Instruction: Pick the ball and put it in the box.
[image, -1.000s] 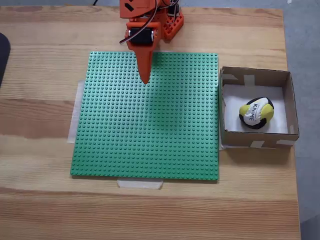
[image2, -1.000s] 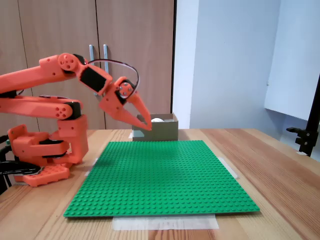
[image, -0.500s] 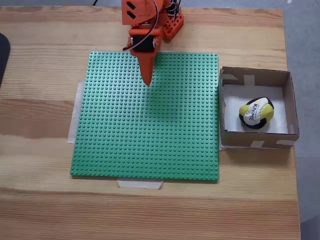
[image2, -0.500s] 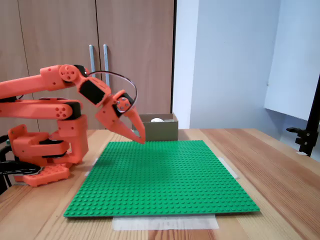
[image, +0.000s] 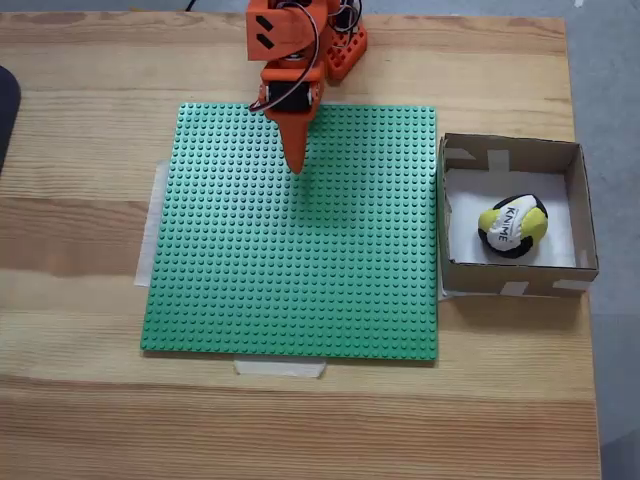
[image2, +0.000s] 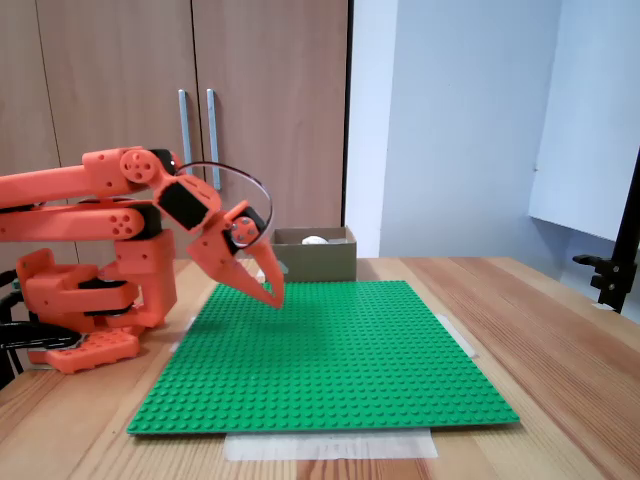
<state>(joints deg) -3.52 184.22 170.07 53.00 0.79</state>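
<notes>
The ball (image: 513, 226), yellow, black and white with lettering, lies inside the brown cardboard box (image: 572, 192) at the right of the table. From the side, the box (image2: 325, 262) stands behind the green plate and the ball's pale top (image2: 315, 240) peeks over its wall. My orange gripper (image: 296, 165) hangs shut and empty over the far part of the green studded plate (image: 290, 260), far from the box. In the side view the gripper (image2: 275, 300) points down, just above the plate (image2: 330, 350).
The arm's orange base (image2: 90, 300) sits at the plate's far edge. White tape strips (image: 280, 367) hold the plate to the wooden table (image: 300, 420). A dark object (image: 6, 110) lies at the table's left edge. Cabinet doors (image2: 190, 120) stand behind.
The arm has folded back and lowered; the shut gripper tip dropped closer to the green plate. The ball stays still in the box.
</notes>
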